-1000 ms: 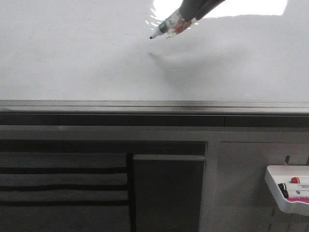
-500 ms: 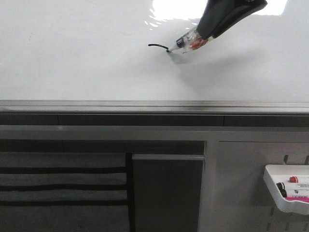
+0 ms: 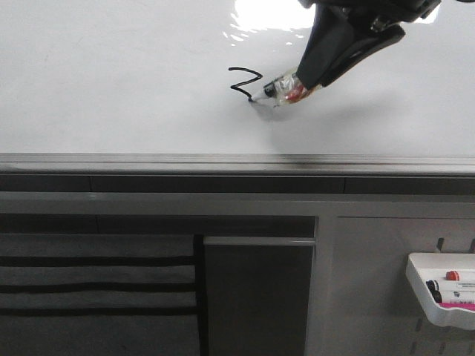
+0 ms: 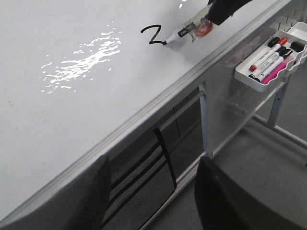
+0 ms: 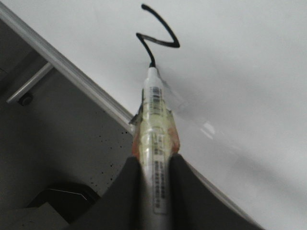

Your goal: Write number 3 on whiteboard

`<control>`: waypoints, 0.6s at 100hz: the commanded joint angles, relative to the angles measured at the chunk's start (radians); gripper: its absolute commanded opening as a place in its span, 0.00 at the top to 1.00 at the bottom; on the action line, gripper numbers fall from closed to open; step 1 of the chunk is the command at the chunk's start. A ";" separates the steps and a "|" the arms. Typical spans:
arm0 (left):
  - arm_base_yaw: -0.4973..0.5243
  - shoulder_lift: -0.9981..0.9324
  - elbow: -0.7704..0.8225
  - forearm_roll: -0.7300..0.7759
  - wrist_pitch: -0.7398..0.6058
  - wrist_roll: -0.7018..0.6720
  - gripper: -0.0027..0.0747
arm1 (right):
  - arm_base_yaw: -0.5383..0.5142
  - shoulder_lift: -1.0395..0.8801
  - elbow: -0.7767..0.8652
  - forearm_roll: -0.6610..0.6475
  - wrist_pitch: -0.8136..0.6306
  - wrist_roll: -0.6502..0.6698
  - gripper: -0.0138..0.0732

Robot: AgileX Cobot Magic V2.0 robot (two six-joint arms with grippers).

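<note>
The whiteboard (image 3: 111, 89) lies flat, glossy white with glare at its far side. My right gripper (image 3: 310, 78) is shut on a white-bodied black marker (image 3: 280, 91), whose tip touches the board. The number 3 stands as a black zigzag stroke (image 3: 249, 80), shaped like a Z, ending at the tip. The right wrist view shows the marker (image 5: 154, 120) clamped between both fingers, with the stroke (image 5: 158, 36) beyond its tip. My left gripper (image 4: 153, 191) is open and empty, off the board's front edge. The left wrist view also shows the stroke (image 4: 154, 34).
A grey metal rail (image 3: 237, 162) runs along the board's near edge. Below it is a grey frame with dark panels (image 3: 256, 297). A small white tray (image 3: 441, 289) with several markers hangs at the lower right, also in the left wrist view (image 4: 268, 62).
The marker touched down and drew. A short top stroke has grown into a zigzag, and the right gripper has moved toward the board's near edge.
</note>
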 commanded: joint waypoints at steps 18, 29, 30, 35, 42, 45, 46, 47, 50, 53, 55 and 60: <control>0.002 -0.001 -0.026 -0.032 -0.069 -0.007 0.49 | 0.088 0.019 -0.031 -0.026 -0.197 0.006 0.82; 0.002 0.002 -0.026 -0.032 -0.069 -0.007 0.49 | 0.096 -0.021 -0.035 -0.026 -0.134 -0.002 0.82; 0.002 0.002 -0.026 -0.032 -0.069 -0.007 0.49 | 0.101 -0.031 -0.032 -0.026 -0.132 -0.005 0.82; 0.002 0.002 -0.026 -0.032 -0.069 -0.007 0.49 | 0.123 -0.078 -0.002 -0.024 -0.130 -0.035 0.82; 0.002 0.002 -0.026 -0.032 -0.069 -0.007 0.49 | 0.167 -0.158 0.057 -0.021 -0.140 -0.084 0.82; 0.002 0.002 -0.026 -0.032 -0.069 -0.007 0.49 | 0.184 -0.191 0.082 -0.021 -0.152 -0.086 0.82; 0.002 0.002 -0.026 -0.032 -0.069 -0.007 0.49 | 0.192 -0.207 0.095 -0.021 -0.154 -0.089 0.82; 0.002 0.002 -0.026 -0.032 -0.069 -0.007 0.49 | 0.196 -0.216 0.102 -0.021 -0.157 -0.091 0.82; 0.002 0.002 -0.026 -0.032 -0.069 -0.007 0.49 | 0.210 -0.247 0.133 -0.021 -0.171 -0.101 0.82; 0.002 0.002 -0.026 -0.032 -0.069 -0.007 0.49 | 0.226 -0.284 0.158 -0.021 -0.181 -0.108 0.82; 0.002 0.002 -0.026 -0.032 -0.069 -0.007 0.49 | 0.234 -0.299 0.175 -0.021 -0.188 -0.112 0.82; 0.002 0.002 -0.026 -0.032 -0.069 -0.007 0.49 | 0.245 -0.350 0.211 -0.021 -0.200 -0.115 0.82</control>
